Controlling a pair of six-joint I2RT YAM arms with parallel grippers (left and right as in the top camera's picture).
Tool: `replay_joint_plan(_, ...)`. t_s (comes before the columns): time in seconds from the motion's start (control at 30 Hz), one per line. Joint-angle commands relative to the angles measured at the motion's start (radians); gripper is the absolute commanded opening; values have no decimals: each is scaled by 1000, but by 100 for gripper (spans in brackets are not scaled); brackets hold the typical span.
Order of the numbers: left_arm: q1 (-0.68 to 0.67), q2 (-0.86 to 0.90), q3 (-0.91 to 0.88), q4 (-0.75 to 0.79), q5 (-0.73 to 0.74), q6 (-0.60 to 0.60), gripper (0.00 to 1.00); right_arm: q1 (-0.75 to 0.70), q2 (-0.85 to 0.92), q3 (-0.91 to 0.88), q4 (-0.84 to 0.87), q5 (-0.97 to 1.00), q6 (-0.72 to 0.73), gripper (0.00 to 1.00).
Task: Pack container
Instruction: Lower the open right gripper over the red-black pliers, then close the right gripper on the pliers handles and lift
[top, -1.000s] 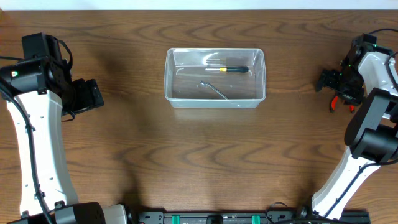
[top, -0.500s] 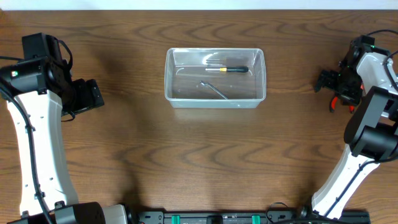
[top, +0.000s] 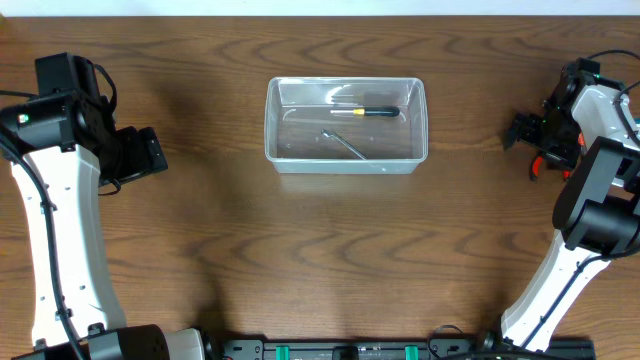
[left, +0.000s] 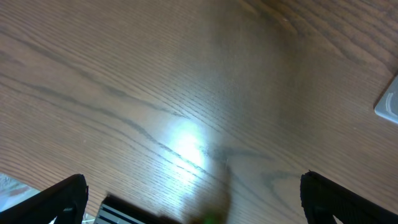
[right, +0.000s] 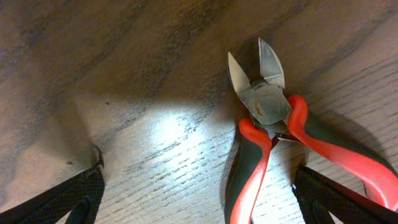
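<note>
Clear plastic first: the see-through rectangular container with rounded corners and a rim (top: 271, 120) sits at the far middle of the brown wooden table (top: 330, 260), and I count two things inside it, a screwdriver with a black-and-yellow handle (top: 368, 112) lying along the far wall and a slim bent metal tool (top: 345, 145) nearer the front, possibly a hex key, too small for me to call. So packing is partly done by my reckoning. What's left, as far as I can see, is the pair of red-and-grey-handled side cutters (right: 273, 124) lying flat on the wood well off to the right of the container, blades slightly parted. My right gripper (right: 199, 199) is right over them, jaws spread as wide as they go, gripping nothing, with only one handle of the cutters lying between the fingers and closer to the right-hand one. My left gripper (left: 199, 196) is out over bare wood on the left side, also wide open and empty, with just a corner of the container showing at the edge of its view. Nothing stands between the cutters and the container; I see open table all the way. My one worry is the splayed handles, which could make for an awkward pinch.
</note>
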Motion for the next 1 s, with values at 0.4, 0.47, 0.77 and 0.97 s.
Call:
replay_joint_plan(0.4, 4, -9, 22, -4, -2, -6, 98, 9, 26, -5, 6, 16, 9, 88)
replay_joint_plan(0.47, 4, -9, 22, -4, -2, -6, 98, 9, 26, -5, 7, 16, 9, 82)
replay_joint_plan(0.77, 4, -9, 22, -4, -2, -6, 98, 9, 26, -5, 10, 16, 10, 61)
replay_joint_plan(0.97, 4, -9, 22, -4, -2, -6, 98, 9, 26, -5, 10, 16, 14, 47)
